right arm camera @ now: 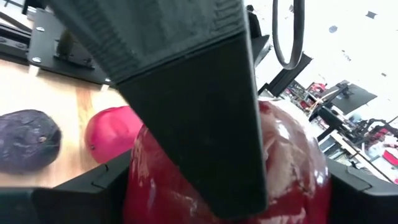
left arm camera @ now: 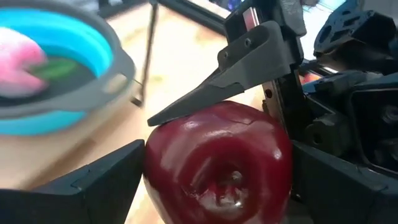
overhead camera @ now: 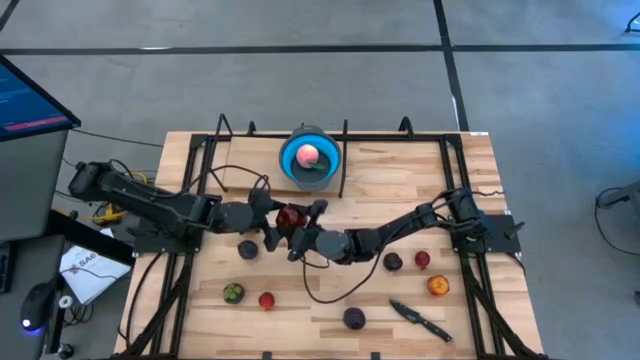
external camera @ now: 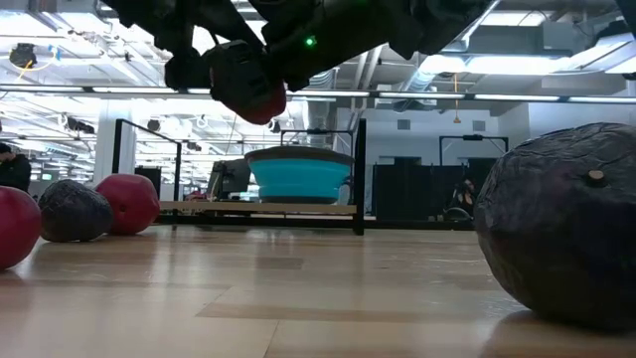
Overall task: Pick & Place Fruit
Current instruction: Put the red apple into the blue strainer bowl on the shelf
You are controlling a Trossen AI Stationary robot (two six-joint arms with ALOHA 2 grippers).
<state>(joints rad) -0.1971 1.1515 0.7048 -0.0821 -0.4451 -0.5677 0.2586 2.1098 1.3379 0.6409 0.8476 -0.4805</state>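
Observation:
A dark red apple is held above the table's middle, where both grippers meet. In the low view the apple hangs clear of the wood. My left gripper comes in from the left and my right gripper from the right, each shut on it. A pink fruit lies in the blue bowl at the far edge. Several other pieces rest on the table: dark purple ones, red ones, an orange one and a greenish one. My left gripper pinches the red apple between its two fingers, one on each flank, slanting down from the table's left. The apple is lifted clear of the table. My right gripper pinches the same apple between its fingers, on its flanks, slanting in from the table's right and near side. In the left wrist view one of its fingers lies on the apple's upper side.
A black-handled knife lies near the front right. Black frame rails run along both sides and behind the bowl. In the low view a large dark purple fruit fills the right, and red and dark pieces sit at the left.

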